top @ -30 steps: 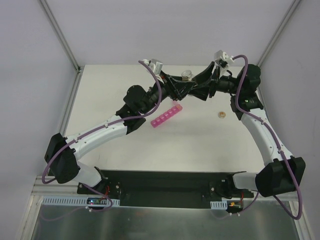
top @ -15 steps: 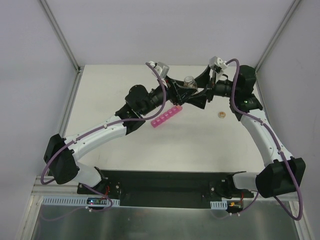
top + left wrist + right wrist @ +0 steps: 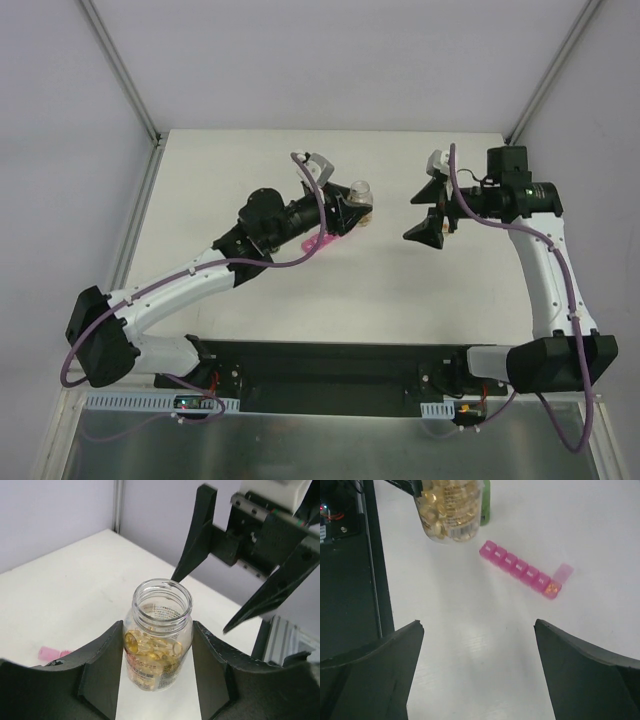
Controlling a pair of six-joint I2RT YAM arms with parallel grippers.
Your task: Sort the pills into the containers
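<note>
Two arms reach over the white table [image 3: 250, 170]. Just right of centre in the overhead frame, the left gripper [image 3: 159, 665] is clamped on one small clear bottle [image 3: 159, 630], a finger pressed to each side of it. The bottle stands upright with its mouth open, and the pills [image 3: 150, 647] inside are heaped roughly halfway up, amber and glossy, too many to count. Just below that gripper in the overhead frame a bit of pink pokes out from under the arm. That is the one pill organizer [image 3: 520, 570], which lies flat on the table and runs on a slant across the upper middle of the right wrist's frame. I count seven containers in its row, six with lids down and one, at the lower right end, with its lid [image 3: 563, 571] flipped up and something orange showing inside. At the top of that same frame, a sliver of something green [image 3: 485, 502] shows behind the clear bottle. Right of centre in the overhead frame, the right gripper [image 3: 420, 215] hangs with its jaws spread wide and nothing between them, well apart from the bottle.
</note>
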